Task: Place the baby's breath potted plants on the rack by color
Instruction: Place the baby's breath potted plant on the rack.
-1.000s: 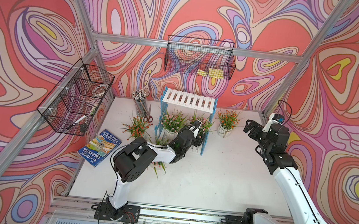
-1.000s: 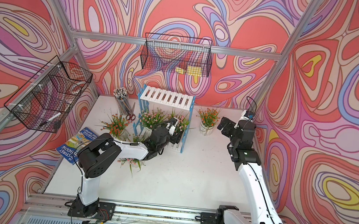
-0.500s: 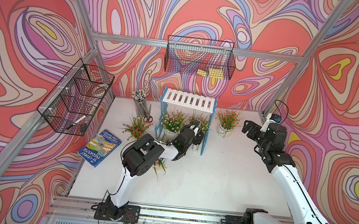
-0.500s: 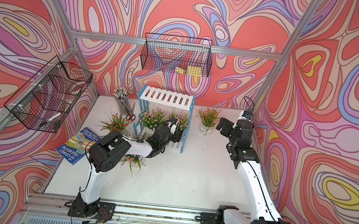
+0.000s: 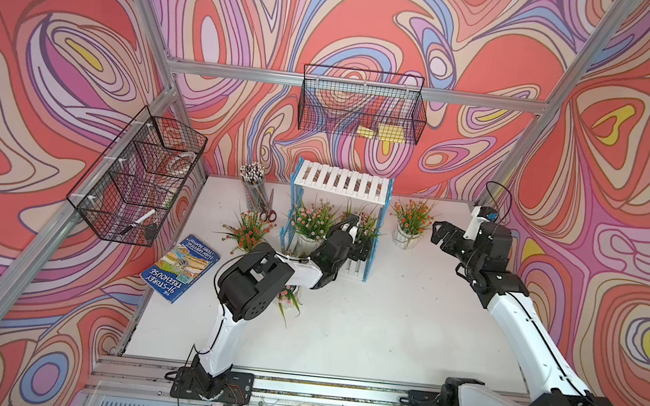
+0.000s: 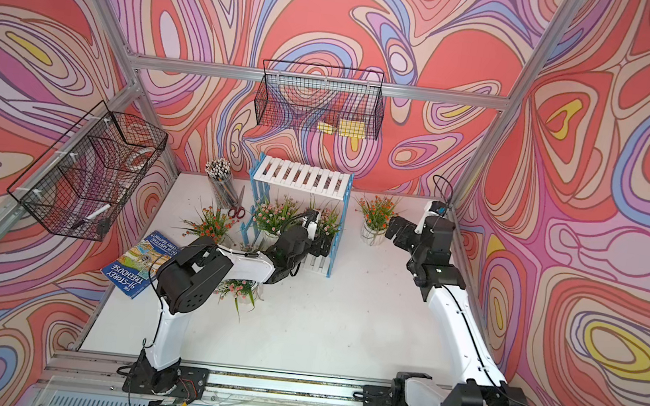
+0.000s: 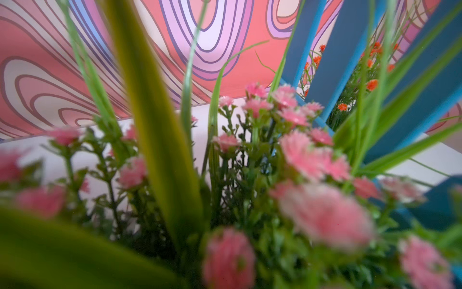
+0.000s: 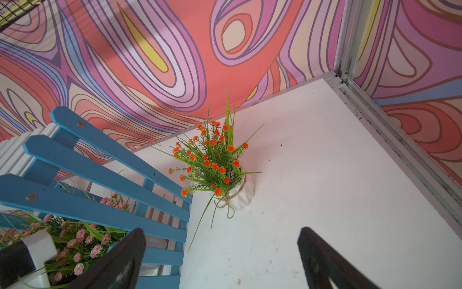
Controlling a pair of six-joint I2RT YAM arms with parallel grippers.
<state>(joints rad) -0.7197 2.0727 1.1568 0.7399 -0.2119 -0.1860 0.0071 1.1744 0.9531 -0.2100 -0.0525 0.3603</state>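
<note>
Moved: the left arm's elbow has swung up and in toward the rack (image 5: 342,181) since a second ago, and the right arm has edged its claw closer to the orange plant off the rack's right side.
Near pink plant (image 5: 288,296): it sits on the bench, well short of the rack and half under the left arm's elbow. It isn't shelved yet, and I cannot tell whether it's upright or tipped.
Left gripper (image 5: 354,250): it reaches into the rack's lower tier, buried in foliage. No view shows the jaws, so I cannot tell if they're wide or narrow.
Lower tier: two are in, the left pink plant (image 5: 313,221) and the right pink plant (image 5: 367,222). The wrist hides the latter's pot.
Left orange plant (image 5: 247,232): waiting on the bench, just beside the rack's left side.
Right orange plant (image 8: 215,162): on the bench toward the far right corner, untouched.
Right gripper (image 8: 221,235): jaws wide, nothing between them, aimed at that plant.
Upper tier: bare slats.
Score: two of five look placed, with three to go, I reckon.
</note>
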